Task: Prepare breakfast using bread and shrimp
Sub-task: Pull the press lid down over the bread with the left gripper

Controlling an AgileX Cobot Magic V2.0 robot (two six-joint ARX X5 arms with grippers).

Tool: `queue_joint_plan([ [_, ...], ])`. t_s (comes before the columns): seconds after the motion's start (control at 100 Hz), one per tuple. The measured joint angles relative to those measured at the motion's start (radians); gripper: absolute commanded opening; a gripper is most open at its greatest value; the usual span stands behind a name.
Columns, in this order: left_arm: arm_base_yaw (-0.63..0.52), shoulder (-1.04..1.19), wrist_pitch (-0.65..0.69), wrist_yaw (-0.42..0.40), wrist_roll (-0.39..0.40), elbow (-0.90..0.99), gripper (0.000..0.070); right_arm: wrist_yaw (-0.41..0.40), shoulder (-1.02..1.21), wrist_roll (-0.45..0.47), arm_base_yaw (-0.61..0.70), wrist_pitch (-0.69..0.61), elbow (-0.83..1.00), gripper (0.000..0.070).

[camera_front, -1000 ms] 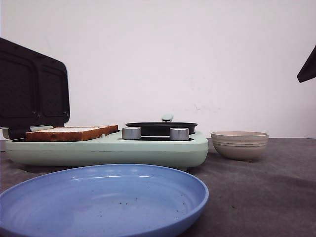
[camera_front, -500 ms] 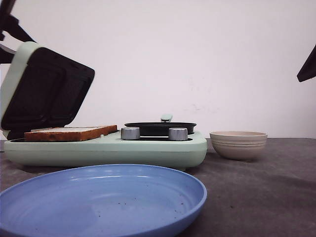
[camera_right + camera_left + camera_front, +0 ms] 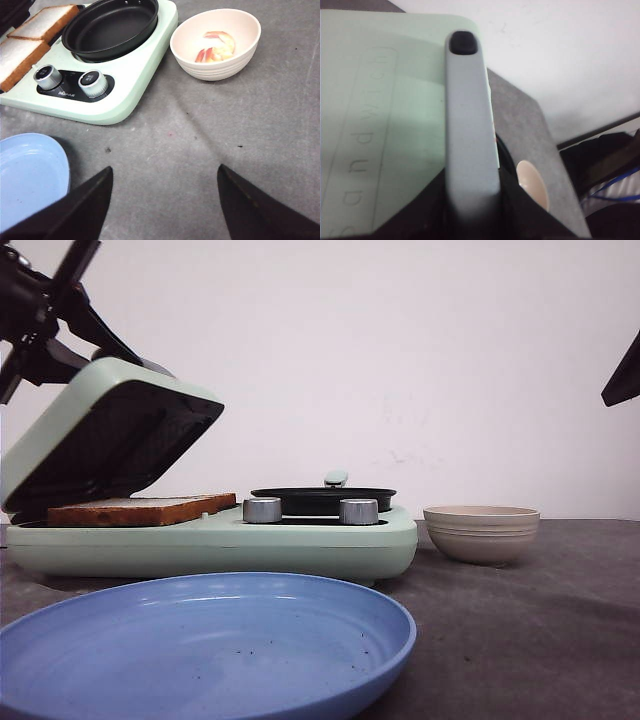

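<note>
While the left gripper grips the lid handle, its jaws shut around it, the lid should swing down squarely over the 2 slices of bread (no slamming). Rightward, the shrimp wait in the bowl; the right gripper hangs open, empty.

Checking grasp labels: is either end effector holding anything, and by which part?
The left end effector holds the sandwich maker's lid by its grey handle. The right end effector is open, holding nothing.
</note>
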Motion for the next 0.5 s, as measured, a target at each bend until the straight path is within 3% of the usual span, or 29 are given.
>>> queue_joint_plan([
  [0.5, -0.117, 0.009, -0.065, -0.153, 0.115, 0.004, 0.001, 0.0, 0.0, 0.0, 0.0, 0.0, 0.0, 0.041],
])
